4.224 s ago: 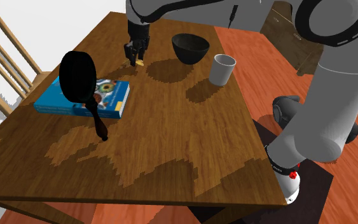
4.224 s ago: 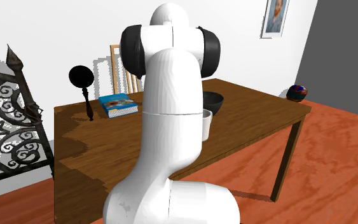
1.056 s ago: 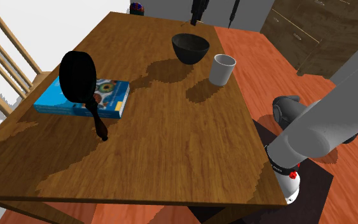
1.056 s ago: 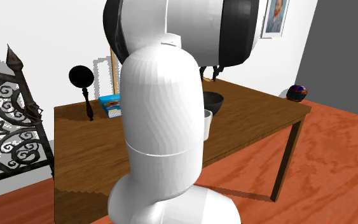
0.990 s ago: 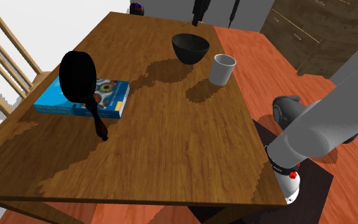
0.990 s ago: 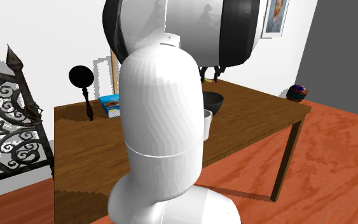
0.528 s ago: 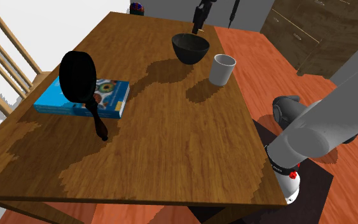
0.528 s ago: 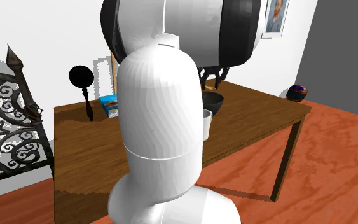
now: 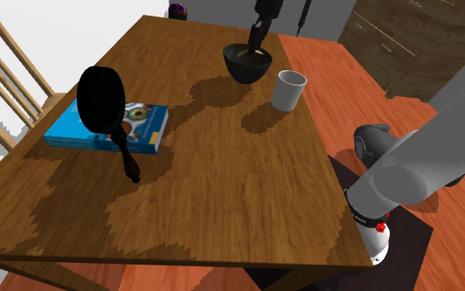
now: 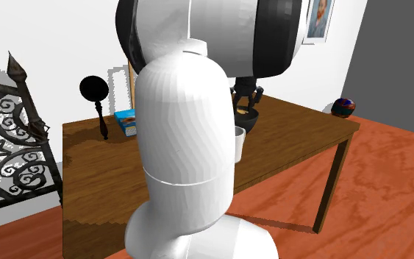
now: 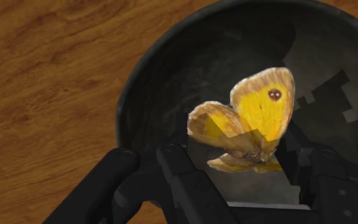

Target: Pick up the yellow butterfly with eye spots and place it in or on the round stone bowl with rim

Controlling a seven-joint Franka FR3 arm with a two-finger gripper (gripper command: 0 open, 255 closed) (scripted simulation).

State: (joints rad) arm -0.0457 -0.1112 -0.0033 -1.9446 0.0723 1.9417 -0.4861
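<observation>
Sinking into the dark bowl (image 9: 245, 71) and spreading the claw (image 9: 258, 41) wide around the yellow butterfly (image 11: 260, 118) inside: placement apparently done.

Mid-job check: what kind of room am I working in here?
Probably a dining room in a house: a wooden table on a wood floor, a slatted chair beside it, and a framed picture on the wall.
</observation>
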